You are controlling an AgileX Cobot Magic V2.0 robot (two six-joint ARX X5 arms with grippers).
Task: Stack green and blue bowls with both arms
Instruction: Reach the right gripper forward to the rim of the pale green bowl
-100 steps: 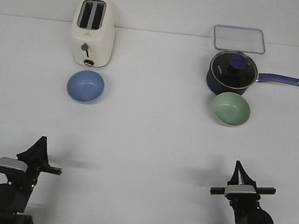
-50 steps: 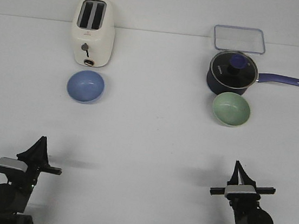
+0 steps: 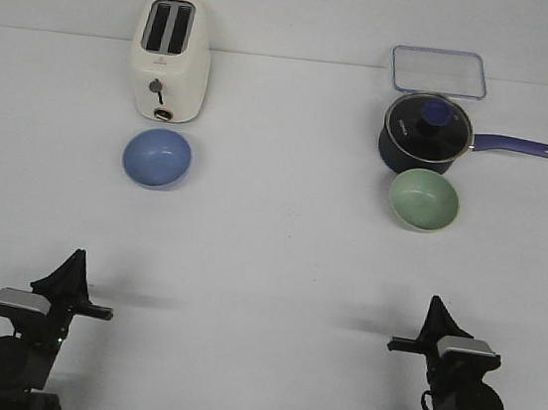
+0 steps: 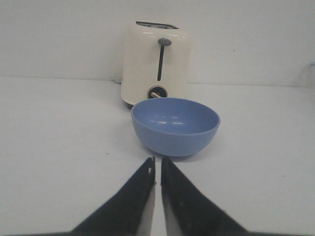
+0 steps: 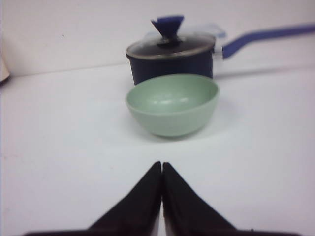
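Note:
The blue bowl [image 3: 157, 158] sits upright on the white table at the left, just in front of the toaster. It also shows in the left wrist view [image 4: 174, 125]. The green bowl [image 3: 424, 199] sits upright at the right, just in front of the saucepan, and shows in the right wrist view [image 5: 172, 104]. My left gripper [image 3: 74, 261] is low near the table's front edge, well short of the blue bowl, empty, its jaws [image 4: 157, 160] nearly together. My right gripper [image 3: 434, 307] is likewise near the front edge, short of the green bowl, shut and empty [image 5: 161, 164].
A cream toaster [image 3: 172, 58] stands right behind the blue bowl. A dark blue saucepan [image 3: 426, 134] with a glass lid stands right behind the green bowl, its handle pointing right. A clear rectangular container [image 3: 438, 71] lies at the back right.
The right arm's wrist has turned a little, its grey block shifting to the right. The left arm and both bowls have not moved.

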